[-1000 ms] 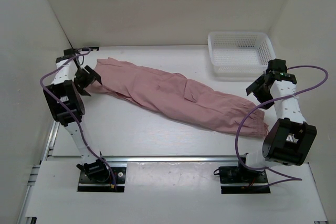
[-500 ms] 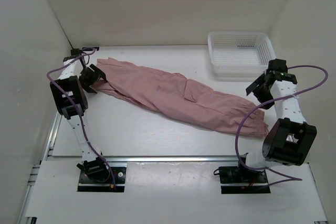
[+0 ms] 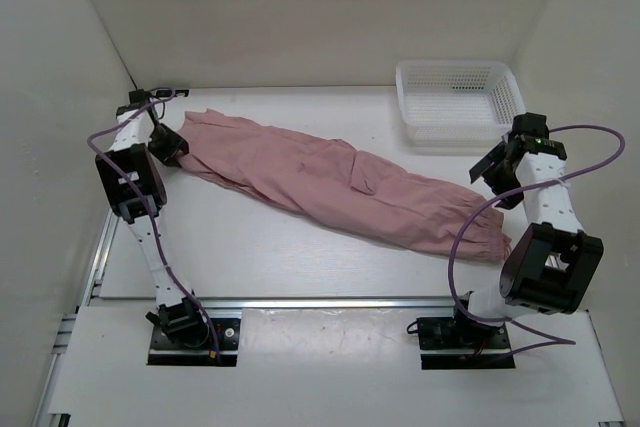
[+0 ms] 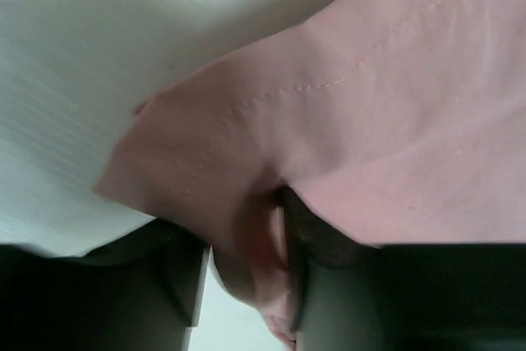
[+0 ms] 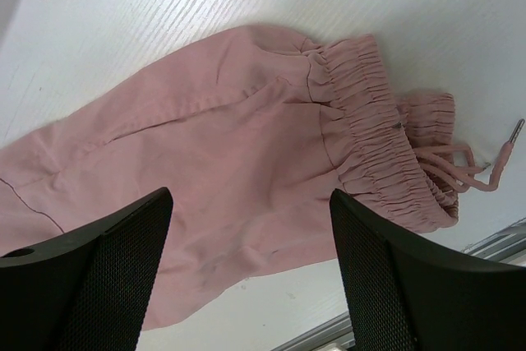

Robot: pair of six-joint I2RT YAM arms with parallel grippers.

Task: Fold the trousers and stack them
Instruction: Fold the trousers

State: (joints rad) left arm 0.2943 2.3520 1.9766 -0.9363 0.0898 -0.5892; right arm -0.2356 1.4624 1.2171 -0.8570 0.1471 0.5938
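The dusty-pink trousers [image 3: 340, 182] lie stretched slantwise across the table, one end at the far left and the gathered waistband [image 5: 378, 137] at the near right. My left gripper [image 3: 172, 145] sits at their far-left end. In the left wrist view a fold of the fabric [image 4: 370, 121] bulges up between the half-closed fingers of the left gripper [image 4: 246, 285]. The fold touches the right finger, and a sliver of table shows beside the left one. My right gripper [image 3: 497, 169] hovers open above the waistband end [image 5: 230, 162] with nothing between its fingers [image 5: 107, 269].
A white mesh basket [image 3: 455, 97] stands at the far right corner. White walls close in the table on the left, back and right. Loose drawstrings [image 5: 493, 162] trail from the waistband towards the metal rail at the table's near edge [image 3: 330, 302].
My left gripper has moved towards the back-left onto the end of the trousers, and its jaws have narrowed around a fold of fabric. The right arm has barely moved.
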